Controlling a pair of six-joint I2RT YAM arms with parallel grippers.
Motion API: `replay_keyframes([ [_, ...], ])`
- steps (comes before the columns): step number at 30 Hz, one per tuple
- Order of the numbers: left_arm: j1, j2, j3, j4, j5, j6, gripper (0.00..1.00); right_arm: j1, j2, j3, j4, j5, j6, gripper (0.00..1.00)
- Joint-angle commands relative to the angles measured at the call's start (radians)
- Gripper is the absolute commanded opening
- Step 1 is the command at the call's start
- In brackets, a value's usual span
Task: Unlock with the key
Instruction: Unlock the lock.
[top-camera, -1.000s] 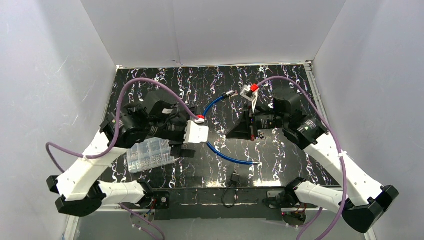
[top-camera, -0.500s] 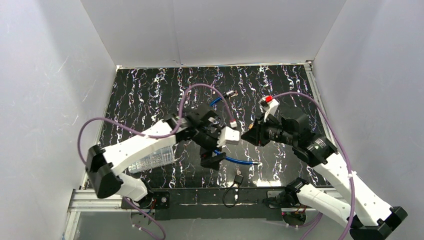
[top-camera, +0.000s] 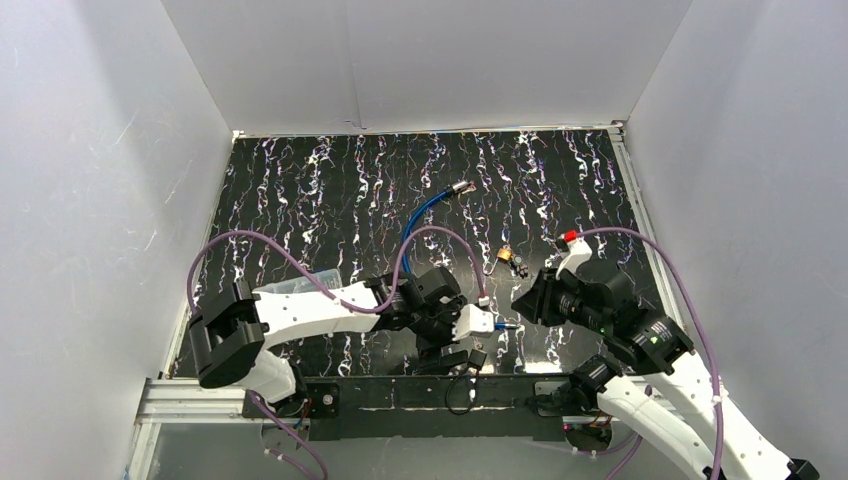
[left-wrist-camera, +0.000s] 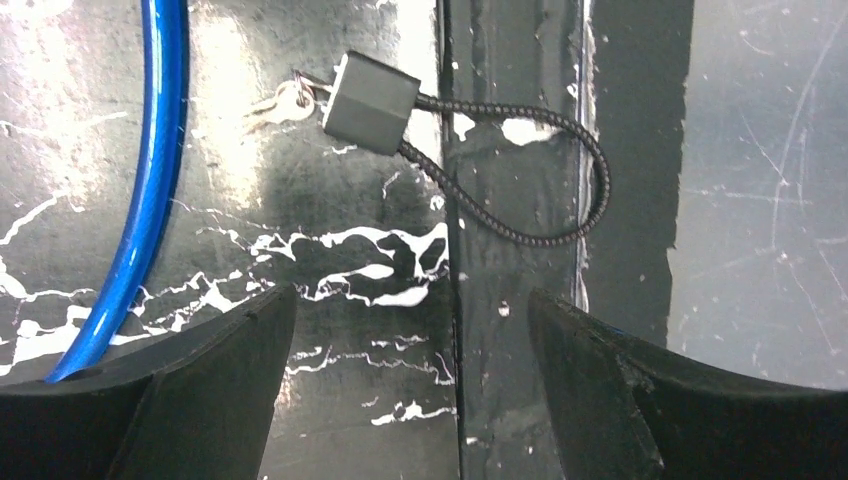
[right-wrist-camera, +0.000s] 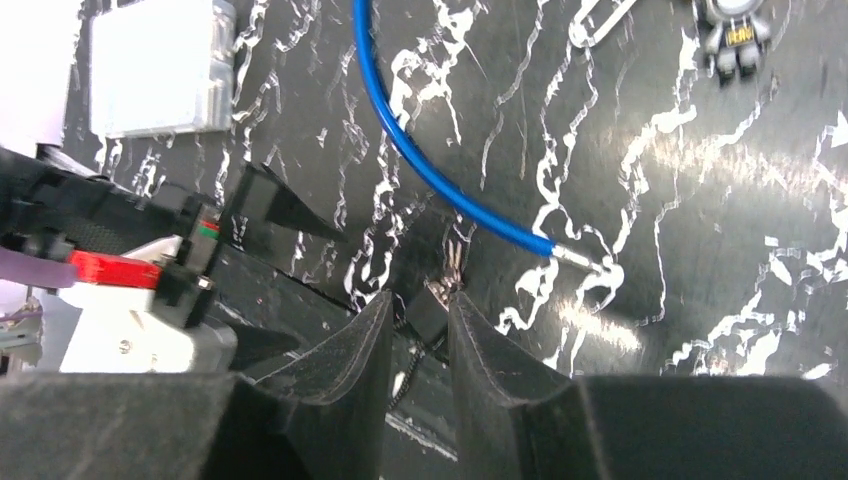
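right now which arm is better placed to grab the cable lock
Left, likely: the left arm holds wide-open jaws close over the cable lock and its key; the right arm is farther off, jaws narrower.

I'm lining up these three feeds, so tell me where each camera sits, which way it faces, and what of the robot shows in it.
Top external: above and behind the arms, looking down on the table; left arm and right arm show, bases lowest.
Left wrist: on the left arm, looking down at the padlock at the table's near edge; open left gripper below.
Right wrist: on the right arm, facing that padlock past the right gripper; left arm at left.
Shared: padlock and blue cable, in both wrist views.
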Motion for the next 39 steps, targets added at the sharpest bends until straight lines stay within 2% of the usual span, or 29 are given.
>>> replay_keyframes([
  [1,-0.045,0.018,-0.006,0.137,-0.078,-0.089,0.80,-0.004,-0.063,-0.033,-0.043,0.066,0.089,0.34],
  [8,-0.078,0.117,0.028,0.160,-0.085,-0.153,0.60,-0.003,-0.083,-0.046,-0.054,0.111,0.136,0.34],
  [10,-0.098,0.131,0.018,0.172,-0.110,-0.154,0.58,-0.004,-0.102,-0.040,-0.061,0.137,0.137,0.34],
  [17,-0.145,0.166,0.015,0.192,-0.167,-0.152,0.58,-0.003,-0.130,-0.028,-0.059,0.143,0.139,0.34],
  [25,-0.144,0.132,0.017,0.108,-0.205,-0.163,0.59,-0.004,-0.143,-0.021,-0.066,0.143,0.120,0.34],
  [39,-0.144,0.229,0.095,0.107,-0.186,-0.347,0.55,-0.004,-0.148,-0.001,-0.071,0.157,0.106,0.34],
])
